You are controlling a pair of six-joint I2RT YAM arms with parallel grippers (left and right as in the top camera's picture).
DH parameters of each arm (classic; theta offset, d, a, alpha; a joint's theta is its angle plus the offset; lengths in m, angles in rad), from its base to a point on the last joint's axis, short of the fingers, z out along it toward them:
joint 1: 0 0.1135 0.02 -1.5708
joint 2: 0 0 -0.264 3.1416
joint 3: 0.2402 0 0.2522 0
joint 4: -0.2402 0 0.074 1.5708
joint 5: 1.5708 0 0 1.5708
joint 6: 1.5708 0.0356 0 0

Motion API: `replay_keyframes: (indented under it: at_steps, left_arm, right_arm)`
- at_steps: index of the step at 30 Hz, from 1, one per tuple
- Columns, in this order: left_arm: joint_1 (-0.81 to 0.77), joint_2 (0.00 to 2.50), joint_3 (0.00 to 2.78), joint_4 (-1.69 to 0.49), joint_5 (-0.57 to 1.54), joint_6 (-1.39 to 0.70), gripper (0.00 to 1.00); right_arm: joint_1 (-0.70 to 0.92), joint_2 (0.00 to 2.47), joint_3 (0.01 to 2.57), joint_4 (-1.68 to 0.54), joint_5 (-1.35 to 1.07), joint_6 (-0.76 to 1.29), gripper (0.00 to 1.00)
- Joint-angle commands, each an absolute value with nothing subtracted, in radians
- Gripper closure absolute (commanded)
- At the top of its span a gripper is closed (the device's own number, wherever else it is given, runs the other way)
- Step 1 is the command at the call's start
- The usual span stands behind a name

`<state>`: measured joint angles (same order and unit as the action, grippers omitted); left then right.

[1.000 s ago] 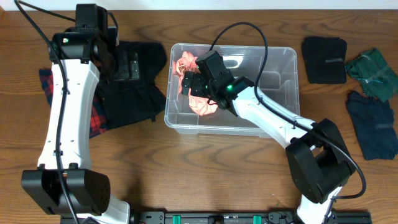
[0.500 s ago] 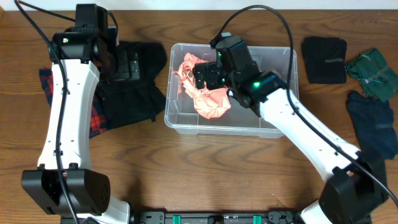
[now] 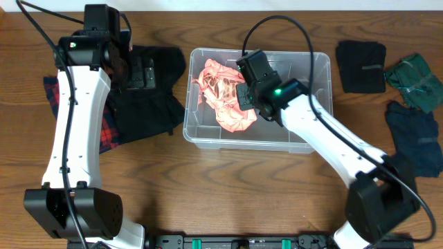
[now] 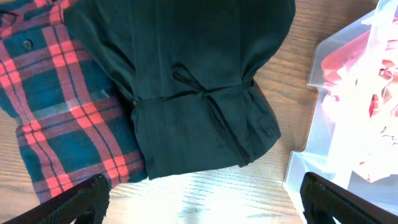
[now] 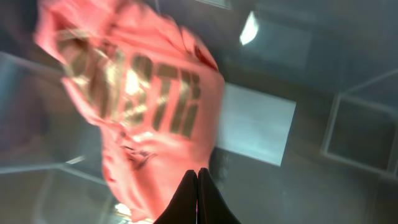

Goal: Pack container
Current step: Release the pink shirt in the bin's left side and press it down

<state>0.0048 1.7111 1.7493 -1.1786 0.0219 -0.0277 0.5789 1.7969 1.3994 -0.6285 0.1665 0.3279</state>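
Note:
The container (image 3: 315, 63), a clear plastic bin, stands at the table's middle with a pink printed garment (image 3: 225, 97) lying crumpled in its left half. My right gripper (image 5: 198, 171) hangs over the bin just right of that garment, its fingers pressed together with nothing held. The bin's white label (image 5: 255, 130) shows on the base beside the pink garment (image 5: 143, 106). My left gripper (image 4: 202, 190) stands open above a black garment (image 4: 193, 93) that lies left of the bin's wall (image 4: 308, 134), holding nothing.
A red and green plaid shirt (image 3: 107, 131) lies partly under the black garment (image 3: 145, 97) at the left. On the right of the table lie a black cloth (image 3: 361, 66), a green one (image 3: 415, 79) and a dark blue one (image 3: 415, 138).
My right gripper has drawn back rightward from the bin's left end and shut, leaving the pink garment lying in the bin. The left arm has not moved.

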Motion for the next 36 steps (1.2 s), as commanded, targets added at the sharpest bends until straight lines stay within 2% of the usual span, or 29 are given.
replay_keyframes:
  at_steps: [1,20,36]
  left_arm:
    - [0.006,1.715,1.768,-1.181,0.01,-0.04,0.02]
    - [0.006,1.715,1.768,-1.181,0.01,-0.04,0.02]
    - [0.006,1.715,1.768,-1.181,0.01,-0.04,0.02]
  right_arm:
    - [0.575,1.855,1.405,-0.64,0.203,0.325,0.99]
    - [0.569,1.985,1.405,-0.644,0.242,0.389,0.99]
    - [0.568,1.997,1.405,-0.599,-0.173,0.366,0.99]
